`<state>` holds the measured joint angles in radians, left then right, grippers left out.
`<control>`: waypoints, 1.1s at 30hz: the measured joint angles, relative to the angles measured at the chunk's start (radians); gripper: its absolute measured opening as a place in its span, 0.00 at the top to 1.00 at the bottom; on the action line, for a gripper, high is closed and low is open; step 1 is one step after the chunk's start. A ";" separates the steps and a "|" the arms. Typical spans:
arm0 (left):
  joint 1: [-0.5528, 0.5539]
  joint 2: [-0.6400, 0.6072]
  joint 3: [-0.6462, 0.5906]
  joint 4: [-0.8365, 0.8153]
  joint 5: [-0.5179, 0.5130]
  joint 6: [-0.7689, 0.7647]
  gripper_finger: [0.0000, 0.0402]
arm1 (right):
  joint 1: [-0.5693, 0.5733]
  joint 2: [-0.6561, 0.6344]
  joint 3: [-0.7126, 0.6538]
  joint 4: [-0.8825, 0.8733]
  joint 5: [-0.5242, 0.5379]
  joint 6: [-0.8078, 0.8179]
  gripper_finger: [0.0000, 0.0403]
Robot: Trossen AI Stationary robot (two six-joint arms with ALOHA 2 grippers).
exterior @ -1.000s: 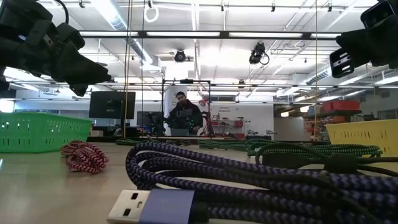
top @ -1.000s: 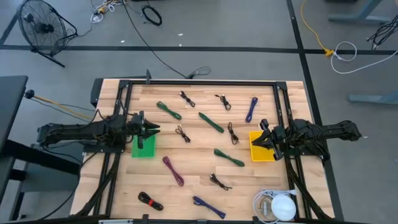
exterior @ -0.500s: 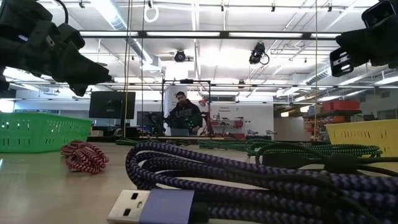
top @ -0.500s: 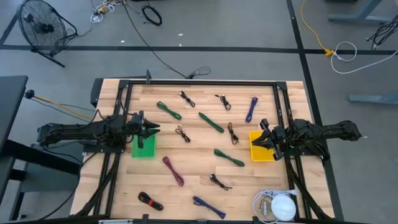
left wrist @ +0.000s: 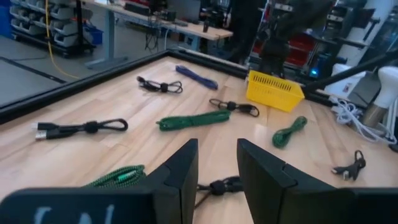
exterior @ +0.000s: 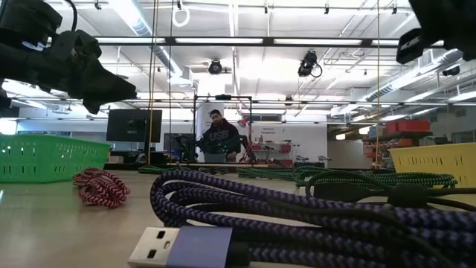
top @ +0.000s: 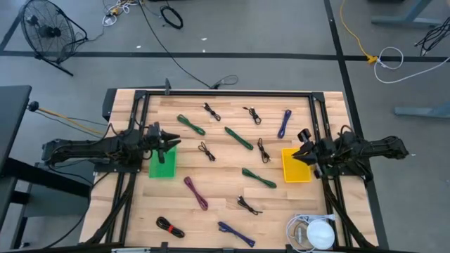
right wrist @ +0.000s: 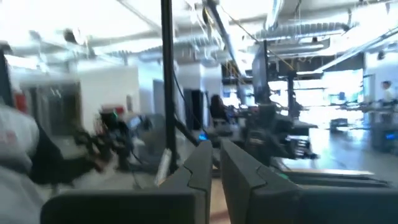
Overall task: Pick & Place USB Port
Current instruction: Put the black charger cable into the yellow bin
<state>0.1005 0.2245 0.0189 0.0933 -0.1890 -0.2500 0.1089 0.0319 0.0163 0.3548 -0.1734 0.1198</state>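
USB cables, short bundled ones in green, purple, black and maroon, lie scattered over the pale wooden-slat table (top: 225,211), none held. From table centre: green braided cable (top: 238,138) just toward 12; small black cable (top: 206,150) at 9, near; second green cable (top: 259,178) at 4; maroon cable (top: 196,192) at 7; purple cable (top: 283,123) toward 1-2, well apart from centre. Green rectangular plastic basket (top: 162,166) sits at 9 o'clock side; yellow rectangular plastic basket (top: 295,169) at 3 o'clock side. Left gripper (top: 173,144) hangs over the green basket's far edge, at 9 from centre, off the table; fingers (left wrist: 180,171) parted w/ a clear gap, nothing between them – in the left wrist view only bare wood and a black cable (left wrist: 217,185) on the table show through the gap. Right gripper (top: 301,149) hangs at 3, above the yellow basket's far corner, raised & tilted; its fingers (right wrist: 202,163) nearly together, only a thin slit, holding nothing; right wrist view looks into the room, not at the table. Low view: big purple braided cable w/ silver USB plug (exterior: 167,242) up close, red-white cable bundle (exterior: 100,186) beside the green basket, person (exterior: 218,138) seated far back in the room.
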 joint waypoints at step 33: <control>0.000 0.005 0.000 0.099 -0.061 0.001 0.71 | -0.343 1.087 0.960 -0.825 0.838 -0.136 0.91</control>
<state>0.1009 0.2291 0.0189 0.1925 -0.2504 -0.2494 -0.2341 1.1193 0.9762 -0.4703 0.6643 -0.0159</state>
